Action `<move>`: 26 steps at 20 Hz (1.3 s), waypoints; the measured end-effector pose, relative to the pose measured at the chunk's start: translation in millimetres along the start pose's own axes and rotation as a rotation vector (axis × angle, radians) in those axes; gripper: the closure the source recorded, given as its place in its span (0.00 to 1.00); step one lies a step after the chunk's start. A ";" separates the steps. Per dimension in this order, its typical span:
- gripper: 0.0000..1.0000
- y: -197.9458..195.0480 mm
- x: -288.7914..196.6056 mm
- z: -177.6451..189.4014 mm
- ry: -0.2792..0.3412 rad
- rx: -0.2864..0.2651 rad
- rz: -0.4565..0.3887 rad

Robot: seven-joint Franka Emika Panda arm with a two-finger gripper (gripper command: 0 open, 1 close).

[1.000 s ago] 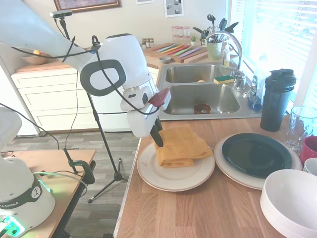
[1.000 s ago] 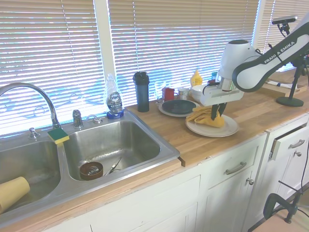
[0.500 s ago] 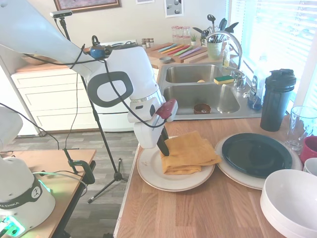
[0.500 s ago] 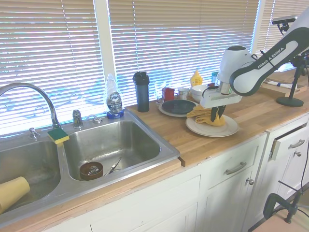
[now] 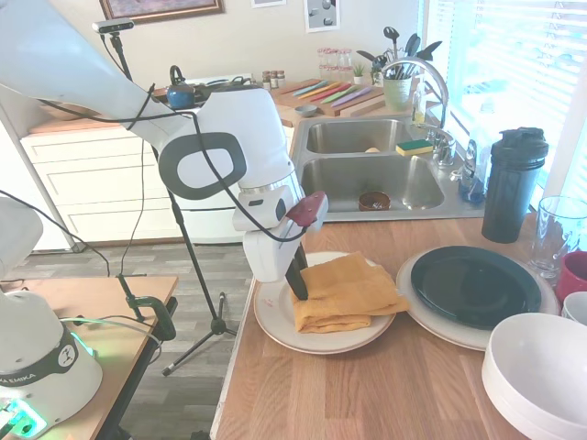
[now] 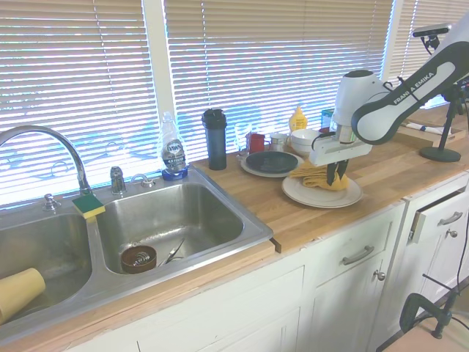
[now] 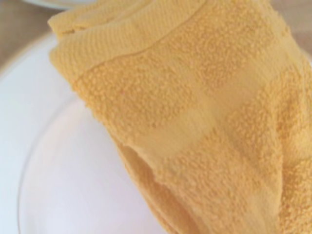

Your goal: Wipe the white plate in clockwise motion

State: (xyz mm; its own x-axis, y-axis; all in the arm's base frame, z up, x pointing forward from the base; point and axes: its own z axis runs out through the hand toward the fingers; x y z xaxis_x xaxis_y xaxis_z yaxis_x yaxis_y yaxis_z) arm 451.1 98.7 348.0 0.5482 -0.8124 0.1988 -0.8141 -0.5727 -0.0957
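A: Nearest the counter's front edge, the gripper [image 5: 297, 282] stands over the white plate [image 5: 275, 316], its dark fingers clamped on one end of the folded yellow towel [image 5: 347, 291]. The towel lies flat on the plate and stretches away from the fingers toward the dark green plate [image 5: 475, 286] on its cream plate [image 5: 431, 321].

B: So the towel's long axis runs across the plate, from the pinched end to the free end?

A: Yes. The bare crescent of plate shows on the gripper's side and along the near rim; in the wrist view the towel [image 7: 195, 112] covers most of the dish, with white plate [image 7: 73, 185] beside it. Any circling turns on dragging that free end around the centre.

B: And against half a second ago?

A: The towel has slid nearer the front rim and the gripper has shifted slightly with it. The sink [image 5: 367, 179] lies beyond.
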 end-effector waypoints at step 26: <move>1.00 -47.6 -19.1 4.4 -0.010 0.069 -0.013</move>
State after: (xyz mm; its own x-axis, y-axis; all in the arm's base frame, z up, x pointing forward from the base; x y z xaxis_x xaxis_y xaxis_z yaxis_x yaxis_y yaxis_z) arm 480.3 141.0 344.5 0.5604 -0.8059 0.1910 -0.7922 -0.5889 -0.1603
